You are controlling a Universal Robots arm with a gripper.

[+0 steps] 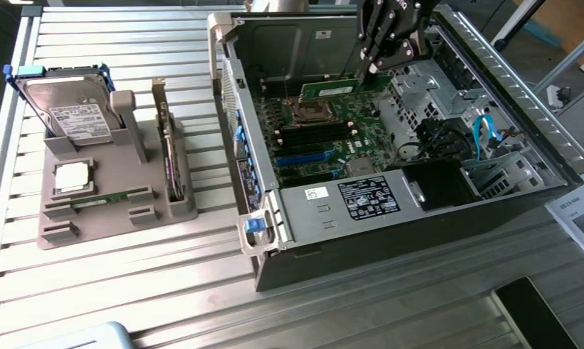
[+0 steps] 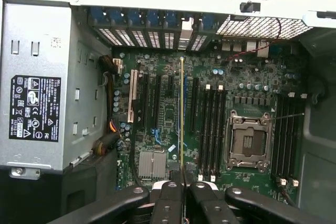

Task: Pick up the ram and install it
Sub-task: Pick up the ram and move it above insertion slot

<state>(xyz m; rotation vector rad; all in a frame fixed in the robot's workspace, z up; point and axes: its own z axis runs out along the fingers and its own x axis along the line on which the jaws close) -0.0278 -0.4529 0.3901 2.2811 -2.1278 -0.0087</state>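
Ram (image 1: 332, 89) hangs clamped in the fingers (image 2: 168, 203), which are closed on its upper edge, above the open case (image 1: 262, 218). It is clear of the board (image 2: 168, 114) and not yet in any slot. In the exterior view it hovers just beyond the socket (image 1: 306, 109), toward the case's far wall. In the wrist view it is seen edge-on as a thin gold line (image 2: 182, 114). That line runs parallel to the empty slots (image 2: 211, 129) beside the socket (image 2: 248, 140), but seems to lie past them, on their side away from the socket. The pick-up looks done, and the step in hand seems to be positioning for the install. Seating it would call for bringing that edge squarely over one empty slot, keeping the stick upright, then pressing straight down.
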